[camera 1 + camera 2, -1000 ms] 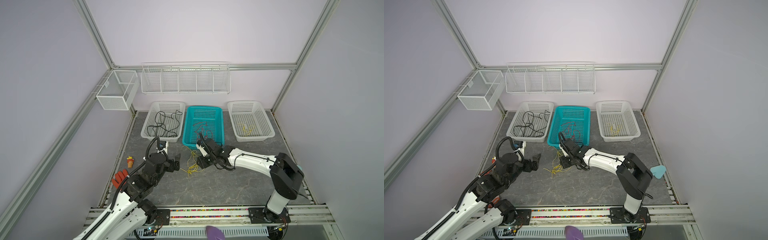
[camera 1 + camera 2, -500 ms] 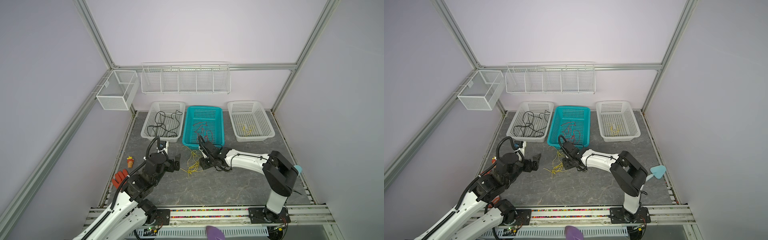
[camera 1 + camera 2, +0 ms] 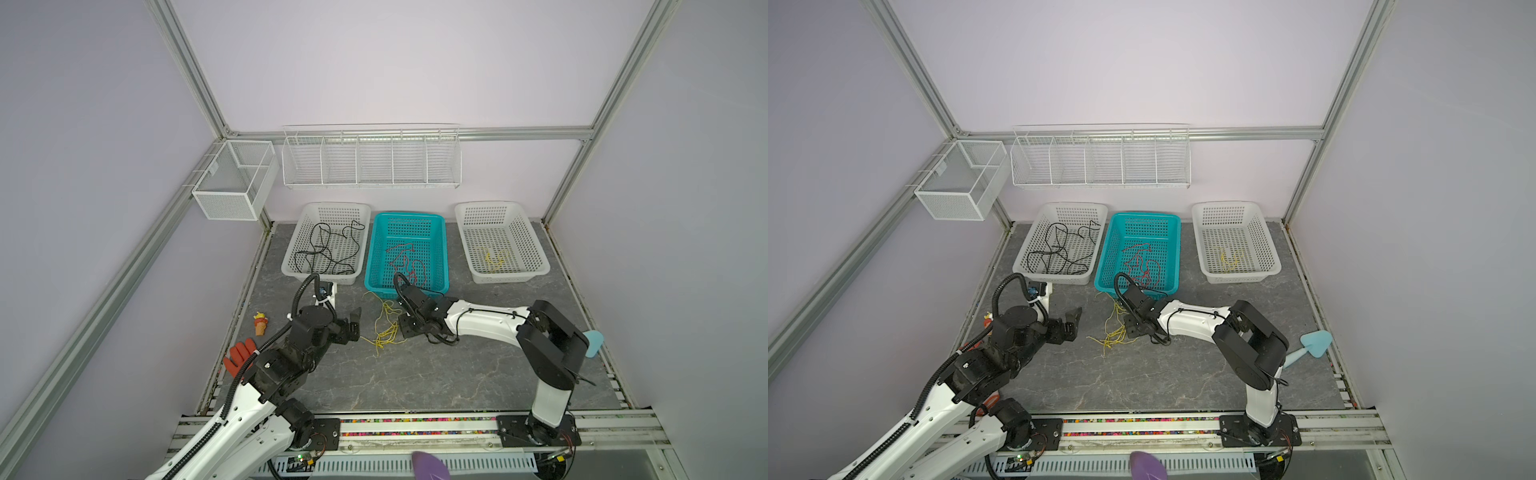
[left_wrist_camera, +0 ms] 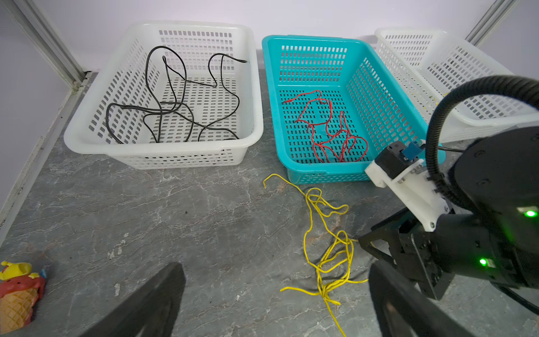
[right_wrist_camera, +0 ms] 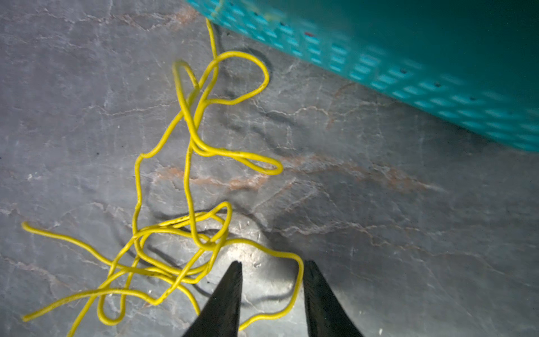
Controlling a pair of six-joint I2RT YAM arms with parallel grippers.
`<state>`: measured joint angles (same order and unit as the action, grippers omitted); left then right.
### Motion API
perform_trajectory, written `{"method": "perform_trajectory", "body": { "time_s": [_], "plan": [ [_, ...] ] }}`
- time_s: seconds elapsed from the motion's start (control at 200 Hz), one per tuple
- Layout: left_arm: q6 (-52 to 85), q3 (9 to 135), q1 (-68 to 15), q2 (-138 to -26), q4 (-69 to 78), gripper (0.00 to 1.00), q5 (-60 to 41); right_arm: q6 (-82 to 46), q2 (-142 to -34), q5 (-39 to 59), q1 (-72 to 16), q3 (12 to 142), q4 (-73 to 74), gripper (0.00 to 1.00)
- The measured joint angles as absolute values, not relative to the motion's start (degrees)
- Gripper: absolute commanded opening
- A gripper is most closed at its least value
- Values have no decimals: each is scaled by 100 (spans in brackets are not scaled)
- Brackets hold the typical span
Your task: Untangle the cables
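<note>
Top views: we take the teal basket (image 3: 405, 216) as our landmark. A red cable (image 3: 405, 262) lies inside it. A white basket (image 3: 336, 205) just beside it, on the left arm's side, holds a black cable (image 3: 328, 249). A second white basket (image 3: 486, 204) on its other side holds a small yellow cable (image 3: 492, 259), too faint for us to trace. In front of the teal basket a tangled yellow cable (image 3: 386, 328) lies on the grey floor (image 3: 415, 374), one end reaching the basket's front wall. The right gripper (image 3: 401, 327) sits at that tangle, its fingertips hidden under its own body. The left gripper (image 3: 354, 326) hangs farther from the basket, clear of the tangle.

Left wrist view: the left gripper's fingers (image 4: 151, 297) are spread wide with nothing between them, both cut off by the frame edge. The right arm and its hose (image 4: 434, 131) cover the teal basket's near corner and a small part of the second white basket. A toy cone (image 4: 17, 294), well away from the basket, is cut off too.

Right wrist view: the teal basket's wall (image 5: 437, 96) is blurred and only partly in frame. The right gripper's (image 5: 271, 264) jaws stand apart. One loop of the tangle lies in the gap, close beside one finger and passing behind the other; we see no pad pressing it. Several strands run out of frame.
</note>
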<state>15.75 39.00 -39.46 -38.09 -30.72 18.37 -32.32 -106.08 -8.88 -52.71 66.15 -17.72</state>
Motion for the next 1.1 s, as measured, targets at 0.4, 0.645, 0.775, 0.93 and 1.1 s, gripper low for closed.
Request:
{"method": "perform_trajectory", "body": {
  "time_s": [0.4, 0.645, 0.775, 0.93, 1.1],
  "plan": [
    [1573, 3900, -3946, -3802, -3072, 99, 1820, -3105, -10460, -871, -5642, 6375, -1474, 39],
    [1555, 3900, -3946, -3771, -3070, 99, 1822, -3070, -9776, -965, -5822, 6331, -1483, 41],
    [1553, 3900, -3946, -3769, -3072, 99, 1822, -3131, -9749, -1044, -6023, 6331, -1457, 44],
    [1538, 3900, -3946, -3769, -3072, 99, 1820, -3199, -10031, -1050, -6353, 6361, -1426, 47],
    [1535, 3900, -3946, -3750, -3072, 99, 1822, -3361, -10477, -1046, -6401, 6436, -1417, 48]
  ]
}}
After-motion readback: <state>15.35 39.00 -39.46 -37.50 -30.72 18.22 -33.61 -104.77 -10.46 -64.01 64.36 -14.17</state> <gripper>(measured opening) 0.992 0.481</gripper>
